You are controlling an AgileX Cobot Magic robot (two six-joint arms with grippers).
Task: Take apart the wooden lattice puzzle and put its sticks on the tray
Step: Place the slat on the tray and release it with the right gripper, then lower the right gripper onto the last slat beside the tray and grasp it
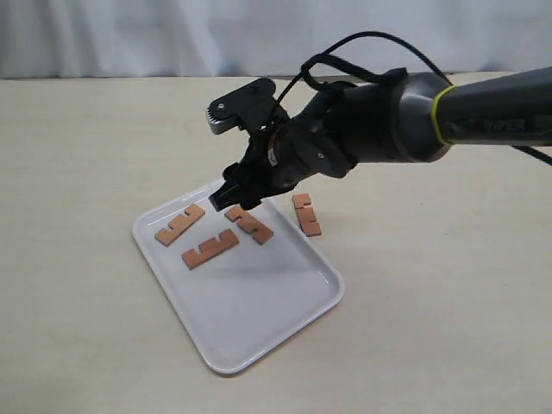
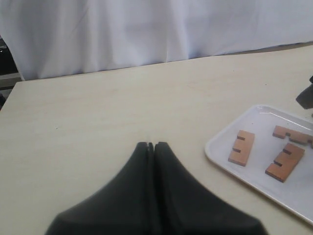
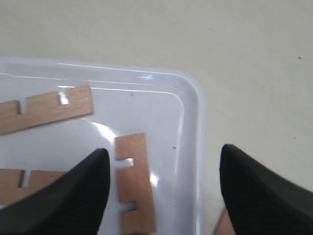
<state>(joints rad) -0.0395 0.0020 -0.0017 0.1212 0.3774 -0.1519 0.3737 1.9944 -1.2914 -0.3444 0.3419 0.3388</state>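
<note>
- right gripper (image 1: 231,199) part open, empty, over the tray's (image 1: 259,358) far corner.
- last stick (image 1: 306,216) lies off tray's right edge; a grab could skid it or knock the rim.

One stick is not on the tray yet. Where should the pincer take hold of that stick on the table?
Likely its middle, pinched across the narrow width, from straight above: the stick seems to lie flat on the table, beside the tray, with both long edges free.

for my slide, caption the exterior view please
Right end effector open above the tray, three sticks lying in it, fourth stick on the table beside it.
</note>
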